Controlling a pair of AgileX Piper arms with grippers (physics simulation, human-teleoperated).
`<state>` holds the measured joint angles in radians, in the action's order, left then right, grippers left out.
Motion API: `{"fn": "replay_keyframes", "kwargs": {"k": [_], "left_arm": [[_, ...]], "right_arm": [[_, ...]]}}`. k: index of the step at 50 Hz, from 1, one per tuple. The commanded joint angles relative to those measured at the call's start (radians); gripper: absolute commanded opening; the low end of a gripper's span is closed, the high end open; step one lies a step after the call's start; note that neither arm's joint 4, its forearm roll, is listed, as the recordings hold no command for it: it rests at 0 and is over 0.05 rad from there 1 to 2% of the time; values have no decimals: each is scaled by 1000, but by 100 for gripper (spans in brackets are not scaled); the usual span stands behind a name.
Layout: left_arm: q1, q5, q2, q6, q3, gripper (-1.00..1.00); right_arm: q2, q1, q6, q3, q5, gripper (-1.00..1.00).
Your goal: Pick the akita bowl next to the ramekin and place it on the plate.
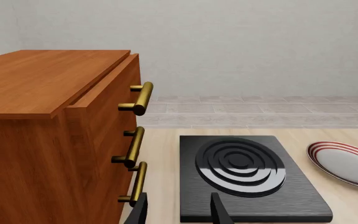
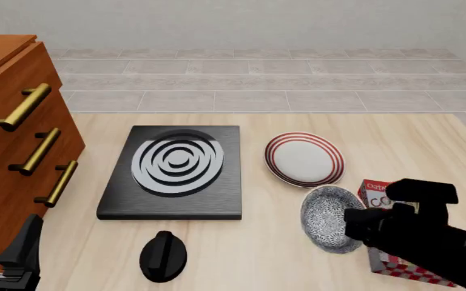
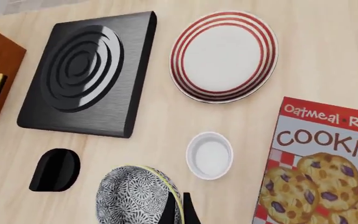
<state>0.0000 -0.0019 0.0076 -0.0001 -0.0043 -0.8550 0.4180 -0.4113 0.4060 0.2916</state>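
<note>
Right gripper [image 3: 177, 210] pinching akita bowl [image 2: 329, 217] rim, ramekin [image 3: 209, 155] hidden in front view, left gripper [image 1: 179, 210] spread, cropped.

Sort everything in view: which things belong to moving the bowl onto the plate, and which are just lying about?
Job: akita bowl, held lifted in the right gripper; ramekin; plate.
Lying about: black slab, black knob, cookie box, wooden drawers, left gripper.

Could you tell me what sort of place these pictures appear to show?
Probably a simulated kitchen counter: a black stove burner slab with its knob, a wooden drawer cabinet with brass handles, tableware such as the plate, and a cookie box all sit on a pale wooden table.
</note>
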Motion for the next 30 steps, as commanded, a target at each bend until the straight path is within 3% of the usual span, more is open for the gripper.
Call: {"fn": "replay_keyframes", "kwargs": {"k": [1,11,22,30], "left_arm": [[0,0,0,0,0,100],[0,0,1,0,0,100],[-1,0,3,1,0,100],[-2,-1,4,1,0,100]], "right_arm": [[-37,-36,-17,26,-19,-100],[-64,-62,-35,52,-25,-100],[-115,-95,16,83,-20,-100],[-171,-106,-8,104,-31,-100]]}}
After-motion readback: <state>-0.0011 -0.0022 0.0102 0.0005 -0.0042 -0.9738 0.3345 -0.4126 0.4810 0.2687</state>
